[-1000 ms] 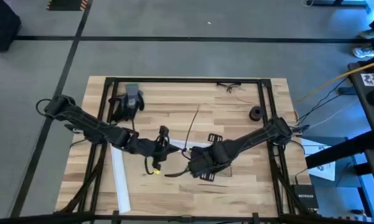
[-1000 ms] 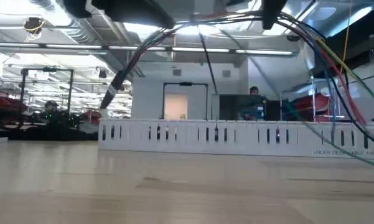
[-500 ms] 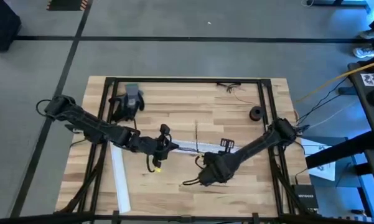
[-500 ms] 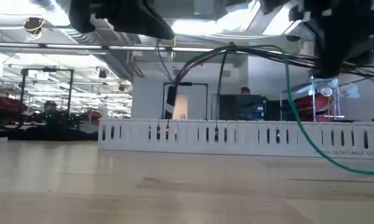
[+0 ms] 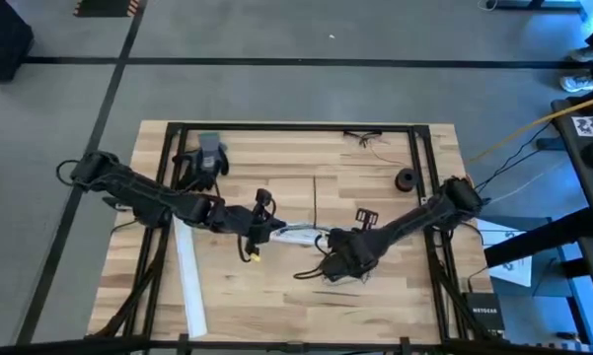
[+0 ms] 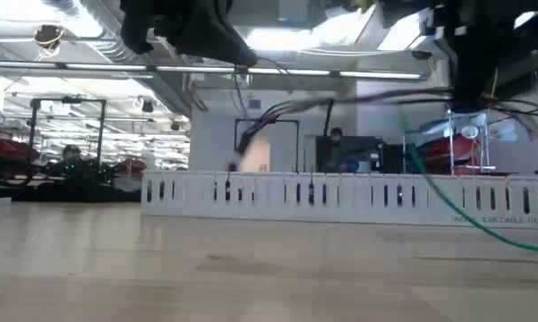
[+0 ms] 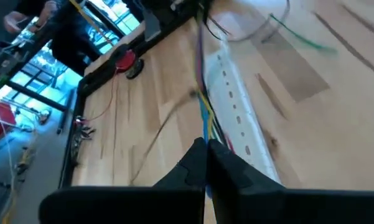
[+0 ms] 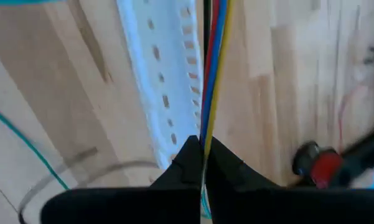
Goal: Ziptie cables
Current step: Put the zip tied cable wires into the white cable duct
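Holding the cables (image 5: 294,237) between our two grippers, we had them stretched over the middle of the table (image 5: 375,301), just above a white slotted strip (image 5: 301,235) lying there. In the high view our left gripper (image 5: 263,229) sat left of centre and our right gripper (image 5: 333,243) just right of centre, the bundle running between them. Each wrist view showed the fingers pressed together on the wires: the left fingers (image 7: 193,168) pinched a bunch with yellow, blue and dark strands, and the right fingers (image 8: 190,163) pinched red, blue and yellow strands running straight away from them. A loose green wire (image 6: 465,215) trailed down at the right of the low view.

We judged the task well along: the wires were gathered and pulled taut, and a ziptie was already round them. A thin dark straight line (image 5: 314,197) stuck out from the cables just above the centre of the high view; it was the tail of the ziptie. The ziptie had already been picked up and looped round the cables. A second white strip (image 5: 189,286) lay at lower left.
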